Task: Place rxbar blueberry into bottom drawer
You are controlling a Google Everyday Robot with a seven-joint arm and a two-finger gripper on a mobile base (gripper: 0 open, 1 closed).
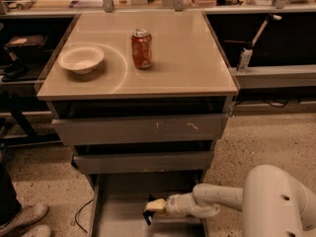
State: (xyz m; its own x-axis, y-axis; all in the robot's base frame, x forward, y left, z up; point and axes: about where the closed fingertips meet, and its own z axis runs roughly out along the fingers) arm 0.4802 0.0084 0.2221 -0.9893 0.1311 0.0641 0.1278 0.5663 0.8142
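Camera view, starting at the far left: a pair of pale worn shoes (24, 218) stands on the speckled floor beside the cabinet. On the beige square cabinet top (187, 58), a shallow cream round bowl (81, 59) sits near the left edge. An orange-red soda can (141, 49) stands upright just right of it, apart from the bowl. Below the top, the two upper grey metal drawers with scuffed fronts (143, 129) are slightly out. The lowest grey metal drawer (118, 206) is pulled well out, its plain floor showing. Over that floor, towards its right side, hangs the pale two-finger gripper (152, 207), reaching in from the right. It is clamped on the small dark navy-wrapped snack bar (147, 217), which pokes out below its tip, inside the open drawer's outline. The white rounded robot arm (217, 199) runs back to a bulky white housing at the lower right.
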